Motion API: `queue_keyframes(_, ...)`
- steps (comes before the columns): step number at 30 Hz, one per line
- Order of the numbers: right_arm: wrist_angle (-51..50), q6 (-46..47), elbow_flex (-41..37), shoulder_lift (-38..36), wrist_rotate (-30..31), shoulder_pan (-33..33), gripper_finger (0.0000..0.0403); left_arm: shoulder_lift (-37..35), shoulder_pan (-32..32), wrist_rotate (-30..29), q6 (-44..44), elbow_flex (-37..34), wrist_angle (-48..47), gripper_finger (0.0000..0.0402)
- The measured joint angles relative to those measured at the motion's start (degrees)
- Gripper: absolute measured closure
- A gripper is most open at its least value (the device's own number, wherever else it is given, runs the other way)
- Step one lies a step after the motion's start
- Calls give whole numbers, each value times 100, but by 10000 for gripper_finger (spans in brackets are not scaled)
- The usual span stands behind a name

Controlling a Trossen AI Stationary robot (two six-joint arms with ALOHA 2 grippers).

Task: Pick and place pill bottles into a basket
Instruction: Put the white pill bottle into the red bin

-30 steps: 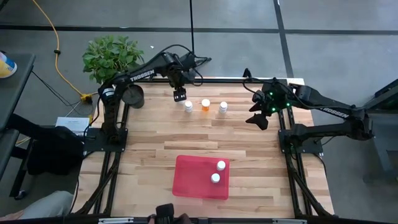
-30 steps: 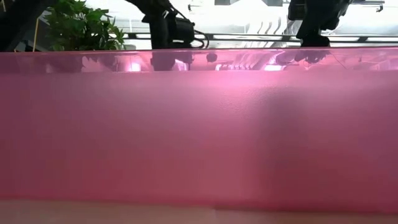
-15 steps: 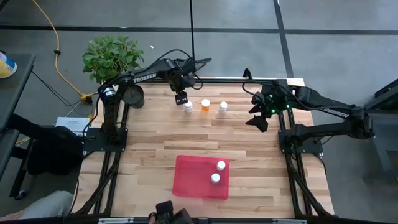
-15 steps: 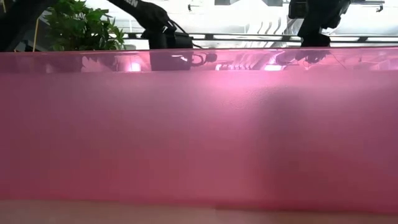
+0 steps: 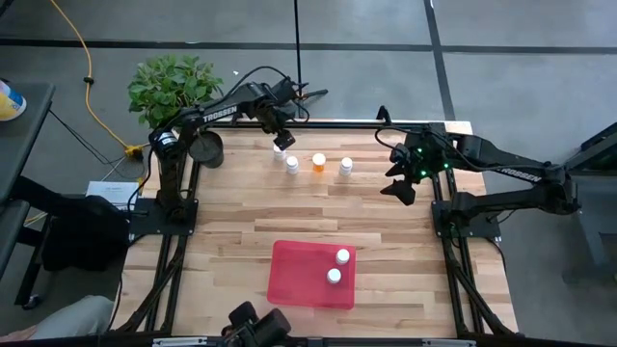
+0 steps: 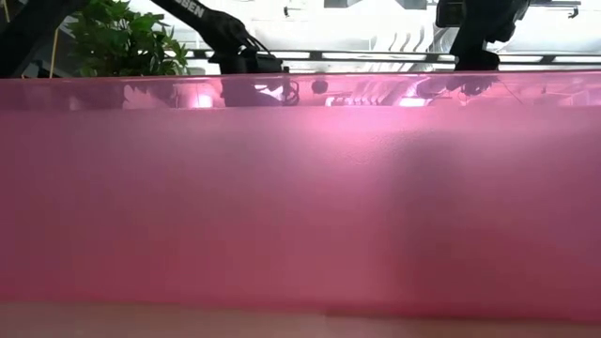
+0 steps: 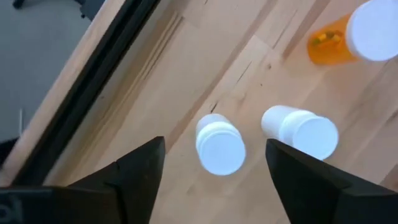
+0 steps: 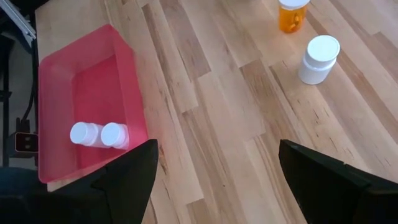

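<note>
My left gripper (image 5: 282,143) (image 7: 214,180) is open above two white pill bottles (image 7: 219,143) (image 7: 301,130) that stand upright on the table near its far edge. One of them shows between the fingertips in the left wrist view. An orange bottle (image 5: 318,162) (image 7: 339,40) and another white bottle (image 5: 345,167) (image 8: 319,59) stand to their right. The red-pink basket (image 5: 299,280) (image 8: 56,81) lies near the table's near edge with two white bottles (image 5: 342,255) (image 5: 334,277) in it. My right gripper (image 5: 400,183) (image 8: 214,186) waits open at the table's right side.
A black plant pot (image 5: 205,149) with a green plant (image 5: 174,87) stands at the far left corner. The basket's wall (image 6: 300,188) fills the low view. Bare wood lies between the bottle row and the basket.
My left gripper has gone down toward the two left white bottles and shifted a little toward the table's far edge. The bottles and the basket have stayed where they were.
</note>
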Motion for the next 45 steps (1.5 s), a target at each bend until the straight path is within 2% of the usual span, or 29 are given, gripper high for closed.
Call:
queue_keyframes(6, 0, 0, 0, 0, 115, -1, 80, 63, -5, 130, -585, 4, -132, 61)
queue_keyframes(16, 0, 16, 0, 0, 109, -2, 80, 372, -66, 86, -1032, 4, -300, 64)
queue_keyframes(32, -2, 0, 0, 0, 127, -2, 80, 618, -120, -74, -1051, 7, -377, 64)
queue_keyframes(45, -2, 0, 0, 0, 149, -2, 80, 739, -127, 114, -1062, 4, -221, 64)
